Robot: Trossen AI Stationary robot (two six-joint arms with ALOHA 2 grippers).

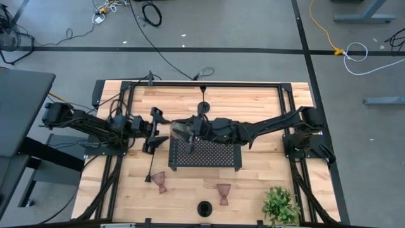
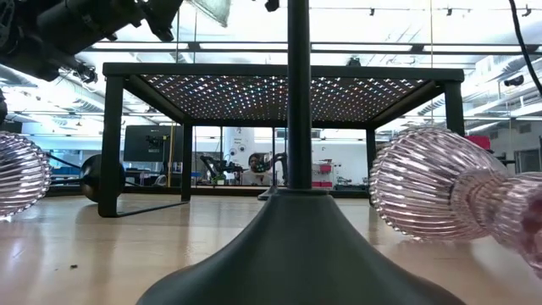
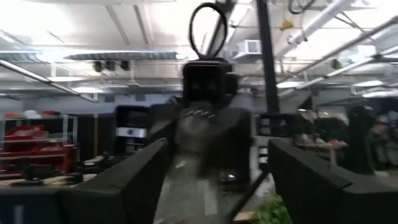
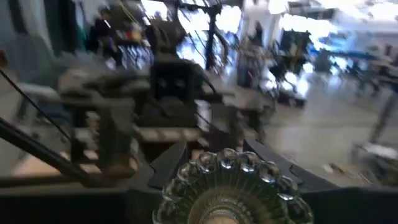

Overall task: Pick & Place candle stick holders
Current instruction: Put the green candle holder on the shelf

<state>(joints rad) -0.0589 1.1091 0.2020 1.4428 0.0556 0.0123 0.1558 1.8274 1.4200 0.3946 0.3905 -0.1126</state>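
Observation:
My right gripper (image 1: 188, 130) reaches in from the table's right and is shut on the pale green glass holder (image 1: 180, 132), held above the far left corner of the black perforated tray (image 1: 205, 153). My left gripper (image 1: 158, 131) is open, its fingers tilted upward and pointing at that holder from the left, close to it. Two pinkish glass holders (image 1: 160, 182) (image 1: 223, 192) lie on their sides near the front. One black holder (image 1: 204, 208) stands at the front edge and one (image 1: 204, 107) at the far side. A third (image 1: 150, 170) lies left of the tray. My right gripper pinches the pale green holder between its two fingers (image 4: 169, 167), coming level from the table's right. The holder's beaded round end (image 4: 233, 186) faces the wrist and hides the part under the fingers. The holder is lifted clear, above the tray.
The tray stands on thin legs (image 2: 110, 144) at the table's middle. A small leafy plant (image 1: 280, 206) sits at the front right corner. Black frame rails (image 1: 190, 83) run along the table's far and side edges. Bare wood lies right of the tray.

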